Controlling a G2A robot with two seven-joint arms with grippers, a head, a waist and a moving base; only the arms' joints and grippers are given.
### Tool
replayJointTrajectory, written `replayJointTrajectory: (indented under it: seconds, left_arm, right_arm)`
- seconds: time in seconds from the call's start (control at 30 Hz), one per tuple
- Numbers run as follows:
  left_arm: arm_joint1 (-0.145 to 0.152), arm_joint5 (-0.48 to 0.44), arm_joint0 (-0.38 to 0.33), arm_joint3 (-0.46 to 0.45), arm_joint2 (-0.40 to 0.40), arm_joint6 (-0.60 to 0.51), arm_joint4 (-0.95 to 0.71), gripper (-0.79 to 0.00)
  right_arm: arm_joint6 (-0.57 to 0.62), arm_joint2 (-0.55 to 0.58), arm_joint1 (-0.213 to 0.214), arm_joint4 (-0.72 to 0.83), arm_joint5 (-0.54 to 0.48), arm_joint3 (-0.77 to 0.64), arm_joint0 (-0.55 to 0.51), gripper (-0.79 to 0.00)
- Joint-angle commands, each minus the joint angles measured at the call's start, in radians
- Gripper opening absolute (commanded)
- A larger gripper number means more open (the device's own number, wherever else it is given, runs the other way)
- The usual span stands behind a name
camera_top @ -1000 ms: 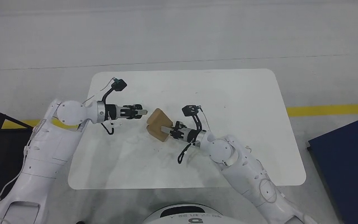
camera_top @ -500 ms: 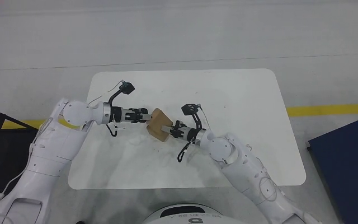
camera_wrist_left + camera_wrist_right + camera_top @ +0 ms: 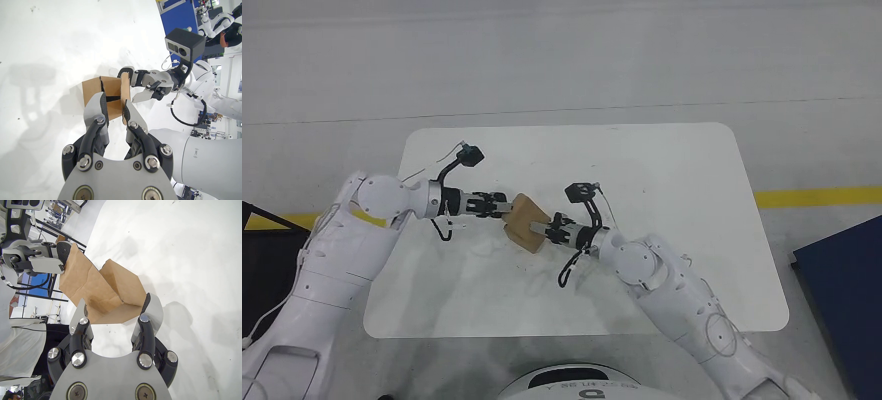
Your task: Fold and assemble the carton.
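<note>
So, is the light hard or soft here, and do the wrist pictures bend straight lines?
Top view: soft, even light; the carton leaves only a faint shadow on the table. Right wrist view: the table is very bright, with only faint, soft shadows. Left wrist view: wide-angle; the edge of the blue panel bows slightly.

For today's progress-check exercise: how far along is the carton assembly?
Done: the carton already has folded walls. In hand: the left gripper is at a loose flap, the right gripper at the opposite end. Left: that flap stands open, with gaps between panels.
</note>
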Motion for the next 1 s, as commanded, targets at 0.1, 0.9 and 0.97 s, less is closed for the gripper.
replayJointTrajectory:
  seconds: [0.1, 0.9, 0.97]
  left_arm:
    - [-0.004, -0.001, -0.013, 0.017, 0.018, -0.006, -0.006, -0.585]
    - [-0.013, -0.048, 0.017, 0.115, 0.028, 0.021, -0.156, -0.416]
    - [-0.007, -0.050, 0.025, 0.111, 0.007, 0.023, -0.158, -0.215]
  right_arm:
    - [0.000, -0.008, -0.002, 0.011, -0.003, 0.008, 0.010, -0.246]
    - [-0.013, -0.028, -0.004, 0.006, -0.027, 0.024, 0.020, -0.234]
    - [-0.016, -0.026, -0.003, 0.003, -0.025, 0.019, 0.016, -0.228]
